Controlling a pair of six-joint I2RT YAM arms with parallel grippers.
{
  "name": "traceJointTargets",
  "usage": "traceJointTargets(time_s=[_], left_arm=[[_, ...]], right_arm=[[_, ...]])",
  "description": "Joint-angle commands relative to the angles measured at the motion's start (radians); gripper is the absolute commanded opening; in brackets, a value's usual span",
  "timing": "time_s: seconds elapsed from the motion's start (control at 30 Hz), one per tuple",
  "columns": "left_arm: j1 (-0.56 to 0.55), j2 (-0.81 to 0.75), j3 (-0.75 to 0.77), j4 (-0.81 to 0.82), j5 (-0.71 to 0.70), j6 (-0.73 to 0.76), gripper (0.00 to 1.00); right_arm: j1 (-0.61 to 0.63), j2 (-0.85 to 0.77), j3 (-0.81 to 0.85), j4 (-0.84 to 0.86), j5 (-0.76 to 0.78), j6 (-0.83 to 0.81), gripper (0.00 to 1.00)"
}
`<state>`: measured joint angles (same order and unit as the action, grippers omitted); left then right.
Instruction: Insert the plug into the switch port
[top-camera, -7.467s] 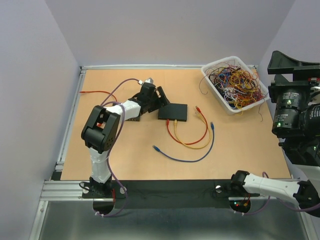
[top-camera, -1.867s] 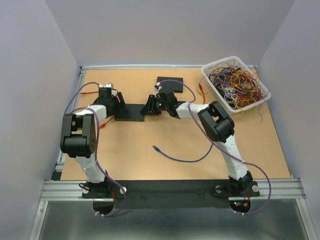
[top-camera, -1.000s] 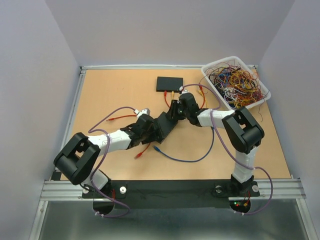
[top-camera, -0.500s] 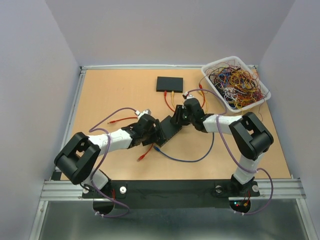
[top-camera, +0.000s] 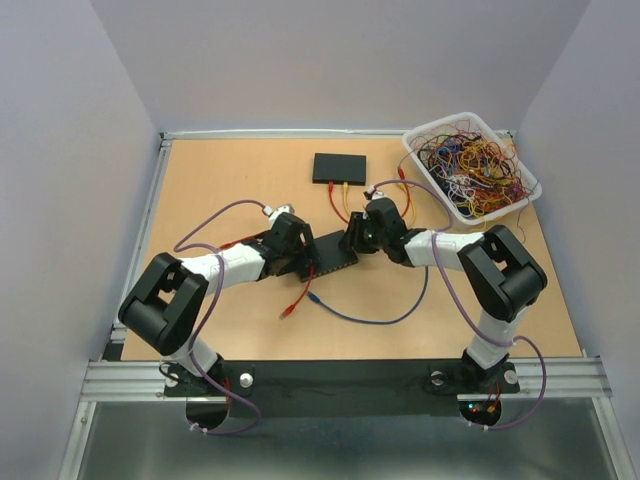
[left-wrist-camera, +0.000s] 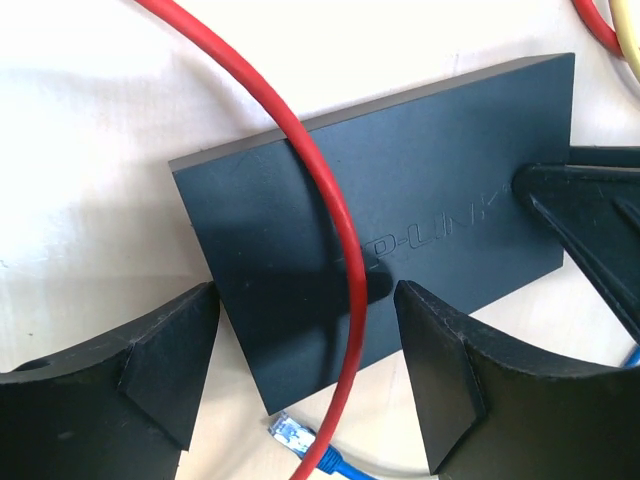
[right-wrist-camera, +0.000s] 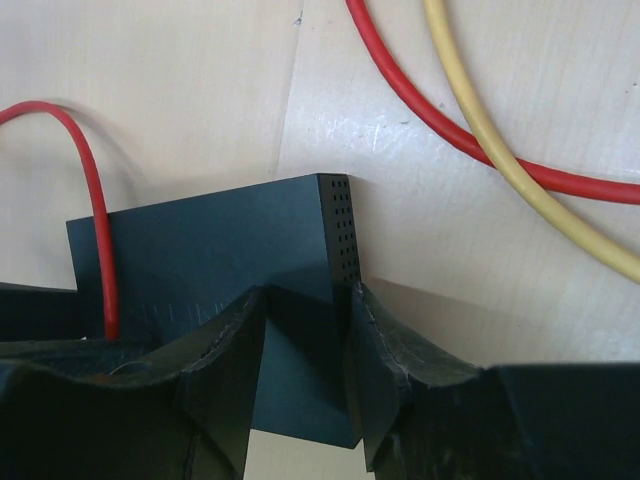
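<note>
The black switch (top-camera: 335, 250) lies flat in the middle of the table, between my two grippers. My right gripper (top-camera: 353, 239) is shut on its right end; in the right wrist view both fingers (right-wrist-camera: 385, 360) press on the switch (right-wrist-camera: 200, 260). My left gripper (left-wrist-camera: 305, 300) stands open over the switch's (left-wrist-camera: 420, 200) left end, with its fingers (left-wrist-camera: 170, 365) clear of the case. A red cable (left-wrist-camera: 335, 230) runs across the top of the switch. A blue plug (left-wrist-camera: 290, 435) lies on the table just off the switch's near corner; it shows as the blue plug (top-camera: 312, 296) in the top view.
A second black box (top-camera: 340, 167) at the back has red and yellow cables (top-camera: 345, 205) running from it. A white bin (top-camera: 470, 165) full of tangled wires stands at the back right. A red plug (top-camera: 287, 312) lies near the blue cable (top-camera: 385, 318).
The switch has turned more level and shifted slightly toward the far side. My left arm has swung back with its gripper still over the switch's left end. The right gripper keeps its hold.
</note>
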<state>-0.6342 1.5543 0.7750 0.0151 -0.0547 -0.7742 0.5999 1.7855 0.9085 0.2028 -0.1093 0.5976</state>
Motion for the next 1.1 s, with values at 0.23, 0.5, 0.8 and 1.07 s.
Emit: traceJointTargets(time_s=[0.23, 0.5, 0.8, 1.07], left_arm=[[0.007, -0.068, -0.066, 0.054, 0.003, 0.013, 0.82], [0.018, -0.146, -0.01, -0.049, -0.022, 0.059, 0.82], [0.086, -0.258, 0.061, -0.276, -0.145, 0.058, 0.85], [0.356, -0.457, 0.001, -0.316, -0.062, 0.072, 0.86]], right_arm=[[0.074, 0.025, -0.025, -0.091, -0.087, -0.016, 0.65], [0.072, -0.052, -0.005, -0.184, -0.024, -0.068, 0.82], [0.074, -0.152, 0.001, -0.284, 0.088, -0.113, 0.89], [0.074, -0.209, -0.026, -0.306, 0.1, -0.117, 0.9]])
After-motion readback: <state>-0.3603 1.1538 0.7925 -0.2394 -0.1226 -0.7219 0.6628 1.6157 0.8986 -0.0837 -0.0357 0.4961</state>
